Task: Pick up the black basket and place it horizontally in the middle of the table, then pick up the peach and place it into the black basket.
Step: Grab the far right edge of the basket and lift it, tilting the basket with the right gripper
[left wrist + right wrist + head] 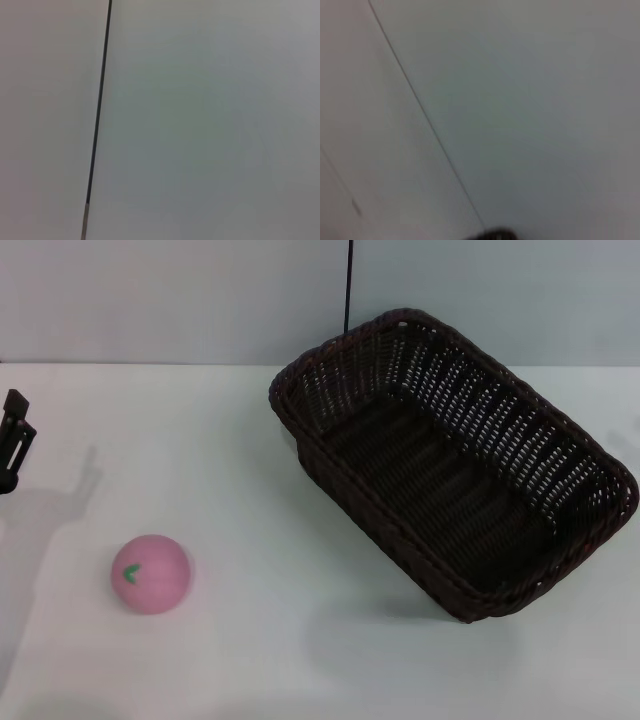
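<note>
Waiting askew on the table's (250, 660) right side, the black basket (450, 465) sits empty; the peach (151, 574) rests well apart, front left.
Stiff, light wicker: its braided rim looks the surest hold; the peach probably rolls. Left gripper (14, 440) at the edge, state untellable; right gripper unseen.

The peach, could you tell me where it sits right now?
In the head view, the peach rests on the table at the robot's near left, apart from the basket, which lies to its right.
</note>
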Controlling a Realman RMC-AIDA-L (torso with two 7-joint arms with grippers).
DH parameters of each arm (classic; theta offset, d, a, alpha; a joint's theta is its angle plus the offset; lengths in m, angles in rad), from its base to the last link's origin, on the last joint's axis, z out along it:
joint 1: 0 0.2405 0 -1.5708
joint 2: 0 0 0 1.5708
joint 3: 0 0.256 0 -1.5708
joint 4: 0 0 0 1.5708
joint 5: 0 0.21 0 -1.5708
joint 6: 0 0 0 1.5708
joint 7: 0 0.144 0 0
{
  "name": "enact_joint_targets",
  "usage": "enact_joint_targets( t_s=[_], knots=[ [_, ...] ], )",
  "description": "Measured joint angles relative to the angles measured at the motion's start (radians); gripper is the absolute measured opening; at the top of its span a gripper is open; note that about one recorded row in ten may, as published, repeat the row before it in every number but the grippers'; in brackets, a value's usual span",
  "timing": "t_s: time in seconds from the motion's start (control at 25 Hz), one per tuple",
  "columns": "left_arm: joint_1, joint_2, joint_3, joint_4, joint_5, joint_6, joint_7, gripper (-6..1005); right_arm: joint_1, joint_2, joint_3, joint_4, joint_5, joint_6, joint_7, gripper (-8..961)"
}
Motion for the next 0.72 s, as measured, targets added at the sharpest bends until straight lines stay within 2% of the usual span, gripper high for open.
enact_joint_targets(
  t_s=[0.12, 0.16, 0.2, 0.24, 0.28, 0.32, 0.36, 0.48, 0.56, 0.6, 0.64, 0.72],
  knots=[
    [0.000, 0.000, 0.000, 0.000, 0.000, 0.000, 0.000, 790, 0.074, -0.042, 0.038, -0.088, -0.163, -0.084, 0.200, 590],
    [0.000, -0.003, 0.000, -0.006, 0.000, 0.000, 0.000, 789, 0.141, -0.079, 0.074, -0.108, -0.265, -0.153, 0.297, 590],
    [0.000, -0.003, 0.000, -0.006, 0.000, 0.000, 0.000, 788, 0.141, -0.079, 0.074, -0.108, -0.265, -0.153, 0.297, 590],
    [0.007, -0.003, 0.000, -0.011, 0.000, 0.000, 0.000, 788, 0.208, -0.113, 0.104, -0.108, -0.369, -0.218, 0.366, 590],
    [0.012, -0.004, 0.002, -0.011, 0.000, 0.004, 0.000, 787, 0.241, -0.126, 0.115, -0.105, -0.420, -0.242, 0.390, 590],
    [0.012, -0.004, 0.002, -0.011, 0.000, 0.004, 0.000, 786, 0.241, -0.126, 0.115, -0.105, -0.420, -0.242, 0.390, 590],
    [0.012, -0.004, 0.002, -0.011, 0.000, 0.004, 0.000, 785, 0.287, -0.137, 0.119, -0.099, -0.502, -0.261, 0.423, 589],
    [0.018, -0.005, 0.010, -0.012, 0.000, 0.006, 0.000, 783, 0.320, -0.140, 0.109, -0.085, -0.560, -0.247, 0.444, 589],
    [0.028, -0.006, 0.021, -0.013, 0.000, 0.004, 0.000, 781, 0.358, -0.134, 0.080, -0.017, -0.604, -0.177, 0.449, 589],
    [0.028, -0.006, 0.021, -0.013, 0.000, 0.004, 0.000, 781, 0.358, -0.134, 0.080, -0.017, -0.604, -0.177, 0.449, 589],
    [0.029, -0.006, 0.022, -0.013, 0.000, 0.002, 0.000, 780, 0.375, -0.132, 0.045, 0.048, -0.607, -0.115, 0.441, 589],
    [0.029, -0.006, 0.022, -0.013, 0.000, 0.002, 0.000, 778, 0.385, -0.131, 0.020, 0.088, -0.606, -0.083, 0.431, 589]
  ],
)
